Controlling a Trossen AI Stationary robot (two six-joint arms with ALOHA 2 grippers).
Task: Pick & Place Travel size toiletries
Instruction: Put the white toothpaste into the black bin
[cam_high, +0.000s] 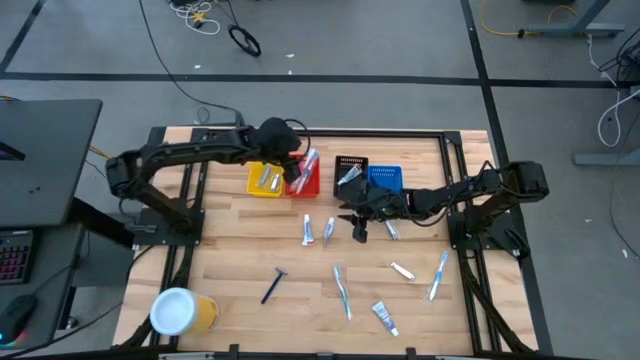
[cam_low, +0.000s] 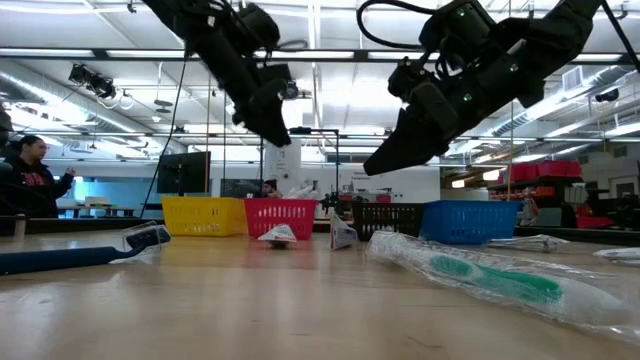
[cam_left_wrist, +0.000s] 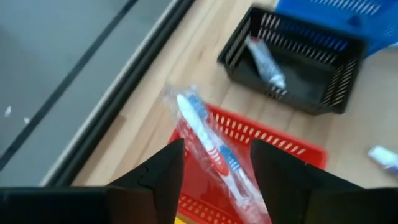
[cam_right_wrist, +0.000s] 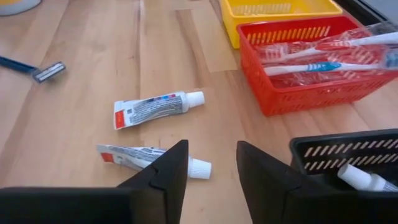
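Right gripper, fingers spread, hovers over toothpaste tube — light, soft, squashy; grab mid-body w/ gentle pinch — left gripper spread over red bin.

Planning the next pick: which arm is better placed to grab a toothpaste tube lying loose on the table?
Right. Its claw hangs open directly over two toothpaste tubes in front of the black bin. The left claw is over the red bin, farther away.
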